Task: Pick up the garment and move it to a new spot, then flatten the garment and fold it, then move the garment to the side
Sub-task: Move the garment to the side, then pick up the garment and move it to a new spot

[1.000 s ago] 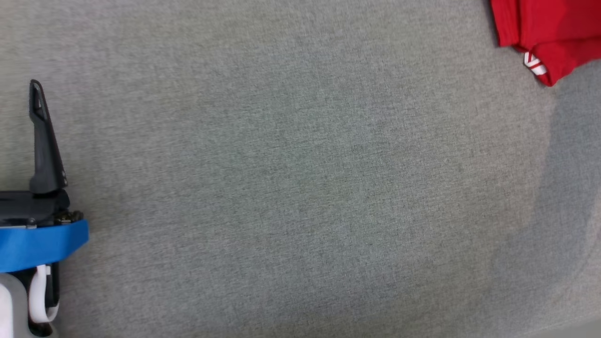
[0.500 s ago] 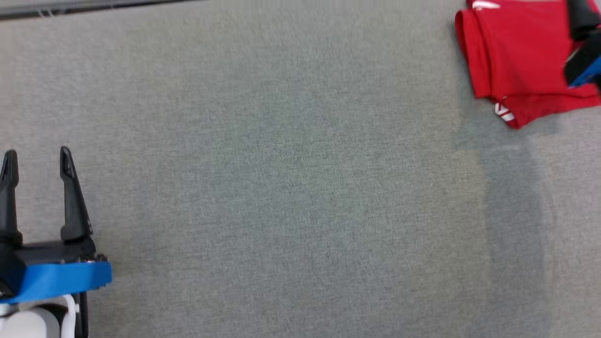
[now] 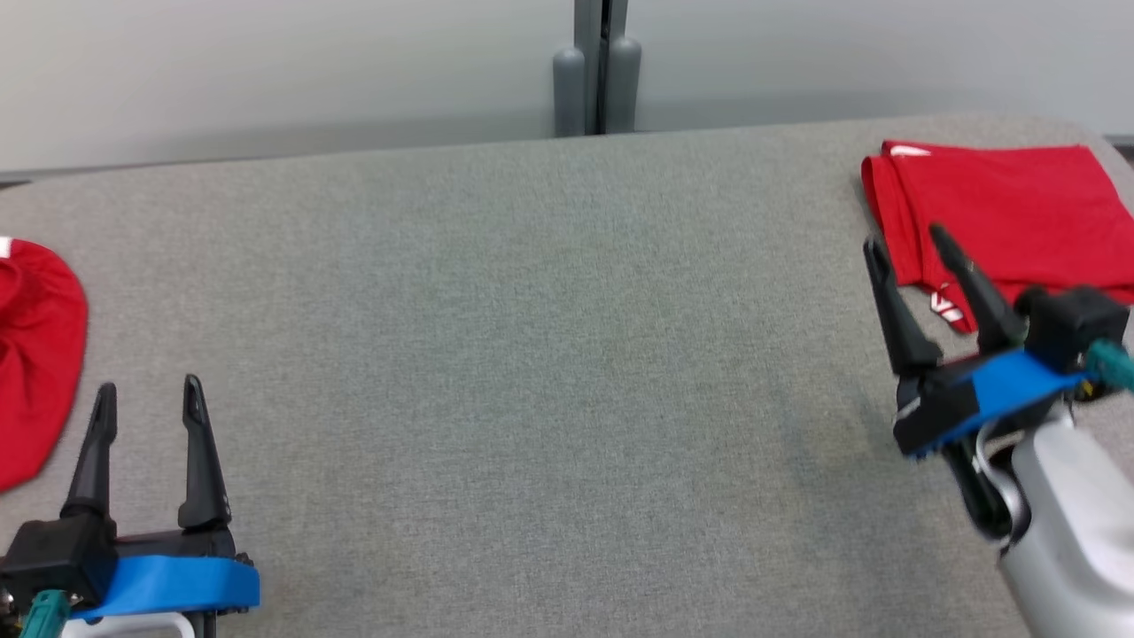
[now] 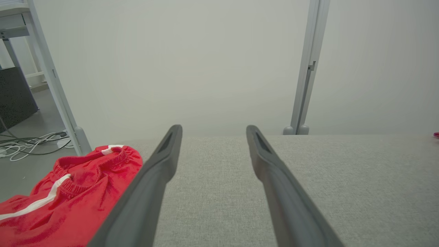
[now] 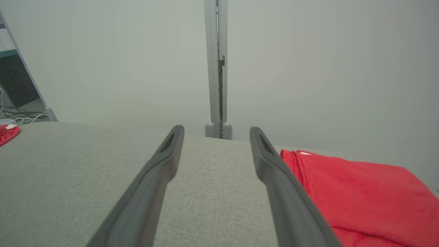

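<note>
A folded red garment (image 3: 1001, 208) lies flat at the table's far right; in the right wrist view this garment (image 5: 360, 192) sits just right of my fingers. My right gripper (image 3: 906, 241) hovers open at its near left corner, with nothing between the fingers, as the right wrist view also shows (image 5: 216, 128). A second red garment (image 3: 35, 354), crumpled, with a white stripe and an elastic waistband (image 4: 68, 192), lies at the far left edge. My left gripper (image 3: 149, 390) stands open and empty just right of it (image 4: 212, 128).
The grey fabric-covered table (image 3: 549, 354) stretches wide between the two garments. Behind its far edge stands a pale wall with a grey post (image 3: 602, 71). Cables (image 4: 24, 144) lie on the floor beyond the left end.
The head camera has tilted up, bringing the far edge, the wall and the left garment into view. My right gripper has drawn back from over the folded garment to its near left corner.
</note>
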Available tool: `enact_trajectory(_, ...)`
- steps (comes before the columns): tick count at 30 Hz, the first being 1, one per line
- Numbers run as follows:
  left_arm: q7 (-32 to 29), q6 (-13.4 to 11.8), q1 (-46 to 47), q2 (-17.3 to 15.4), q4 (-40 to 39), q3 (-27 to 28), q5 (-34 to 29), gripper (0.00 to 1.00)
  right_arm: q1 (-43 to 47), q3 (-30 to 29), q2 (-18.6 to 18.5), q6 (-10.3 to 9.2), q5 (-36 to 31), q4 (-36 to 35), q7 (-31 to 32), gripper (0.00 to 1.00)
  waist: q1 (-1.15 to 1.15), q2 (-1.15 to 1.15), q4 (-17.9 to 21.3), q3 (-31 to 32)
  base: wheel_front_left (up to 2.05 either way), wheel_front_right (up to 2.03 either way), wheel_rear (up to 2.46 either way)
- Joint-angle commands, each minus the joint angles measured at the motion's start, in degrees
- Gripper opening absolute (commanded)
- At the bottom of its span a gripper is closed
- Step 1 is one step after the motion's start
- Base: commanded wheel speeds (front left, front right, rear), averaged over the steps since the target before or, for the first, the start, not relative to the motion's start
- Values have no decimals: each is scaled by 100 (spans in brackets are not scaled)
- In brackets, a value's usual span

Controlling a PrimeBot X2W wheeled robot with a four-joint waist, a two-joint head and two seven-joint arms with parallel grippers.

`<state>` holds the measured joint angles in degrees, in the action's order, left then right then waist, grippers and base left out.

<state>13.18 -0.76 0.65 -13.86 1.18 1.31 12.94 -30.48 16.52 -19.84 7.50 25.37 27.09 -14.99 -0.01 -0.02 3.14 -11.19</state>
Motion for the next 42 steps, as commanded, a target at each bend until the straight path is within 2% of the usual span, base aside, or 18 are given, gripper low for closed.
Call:
enact_trajectory(1, 29, 24, -75, 26, 60, -12, 15, 100, 318, -135, 69, 0, -81, -112, -25, 100, 1, 2, -2, 136, 0, 0, 0)
enact_trajectory(10, -65, 76, -286, 71, 378, -150, 109, 100, 1759, -917, 534, 0, -426, -672, 6, 100, 1, 2, -186, 561, 0, 0, 0)
enact_trajectory(20, -269, 76, -513, 61, 531, -251, 195, 100, 2657, -1437, 954, 0, -904, -1226, 435, 100, 1, 2, -311, 1066, 0, 0, 0)
enact_trajectory(30, -422, 96, -618, 22, 460, -287, 314, 100, 3096, -1698, 1272, 0, -1167, -1708, 791, 100, 1, 2, -350, 1172, 0, 0, 0)
enact_trajectory(42, -470, 27, -610, -30, 396, -300, 365, 100, 3193, -1781, 1357, 0, -1255, -1888, 897, 100, 1, 2, -368, 1151, 0, 0, 0)
